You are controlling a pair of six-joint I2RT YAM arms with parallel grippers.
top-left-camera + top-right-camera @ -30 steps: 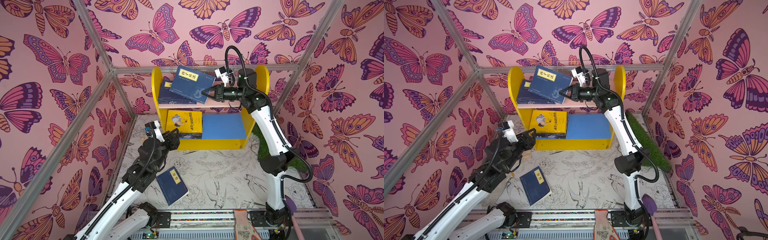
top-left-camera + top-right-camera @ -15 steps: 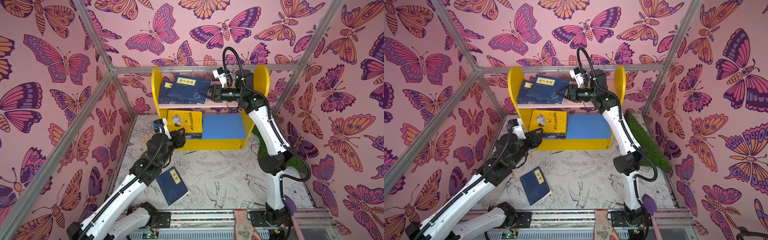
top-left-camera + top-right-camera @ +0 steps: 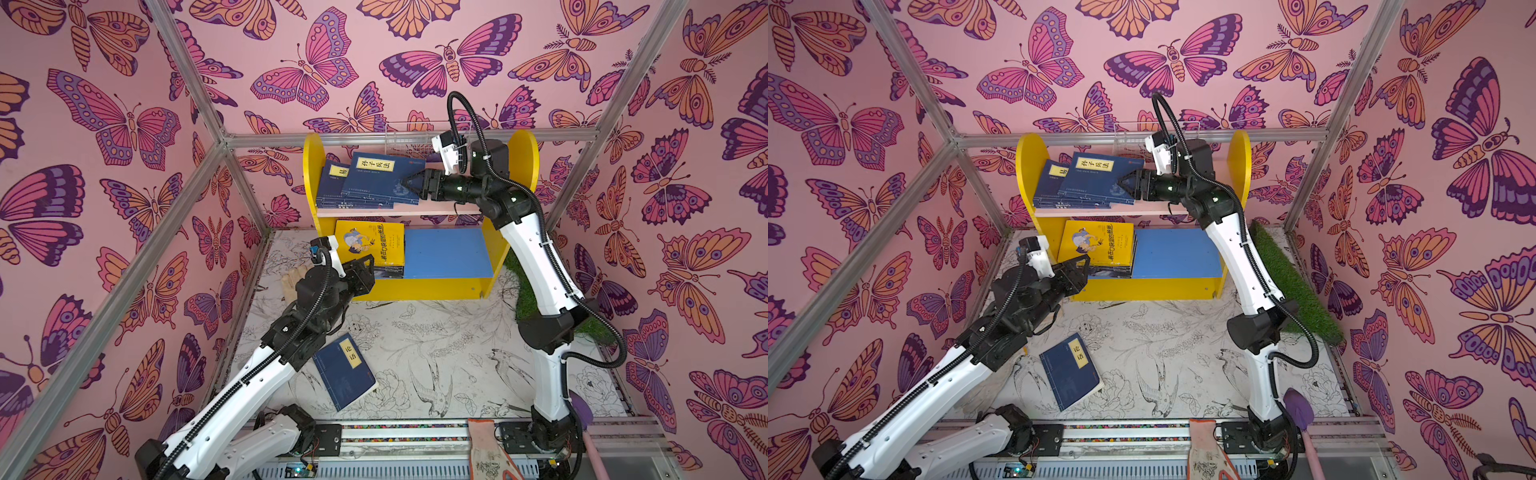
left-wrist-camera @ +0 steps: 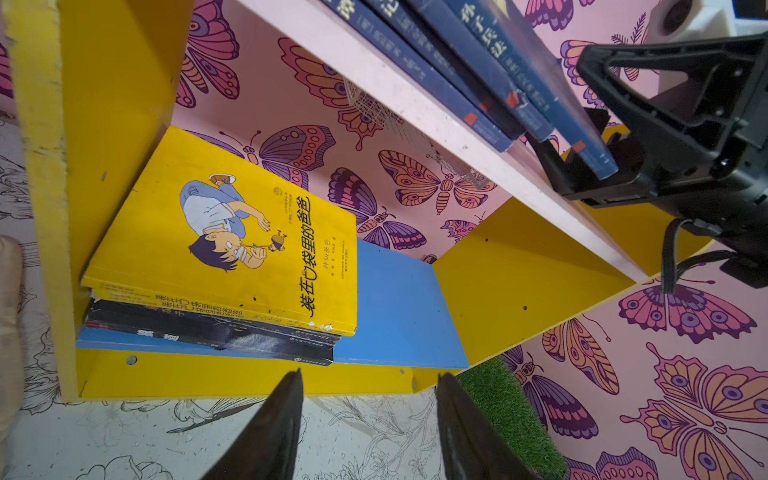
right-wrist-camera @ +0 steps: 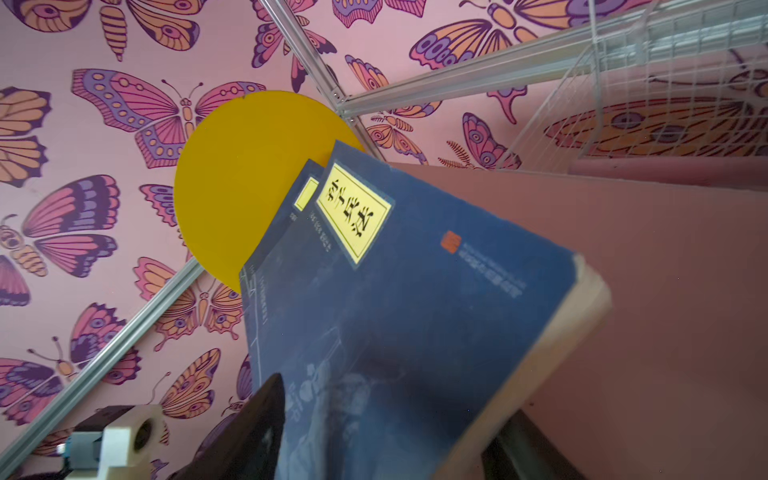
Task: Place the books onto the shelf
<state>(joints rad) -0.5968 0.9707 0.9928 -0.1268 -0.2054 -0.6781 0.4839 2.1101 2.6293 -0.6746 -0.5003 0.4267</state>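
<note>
The shelf stands at the back with yellow side panels, a pink upper board and a blue lower board. Several navy books lie stacked on the upper board. My right gripper is open, its fingers apart on either side of the top book's corner. A yellow cartoon-boy book tops a small pile on the lower board. One navy book lies on the floor. My left gripper hangs open and empty in front of that lower pile.
Beige gloves lie left of the shelf. Another glove hangs over the front rail. A green grass strip runs along the right wall. A white wire basket sits behind the shelf. Butterfly walls and aluminium posts close in all round.
My right gripper has lowered the navy book flat onto the upper stack and opened. My left arm has moved forward and right to the shelf's lower front.
</note>
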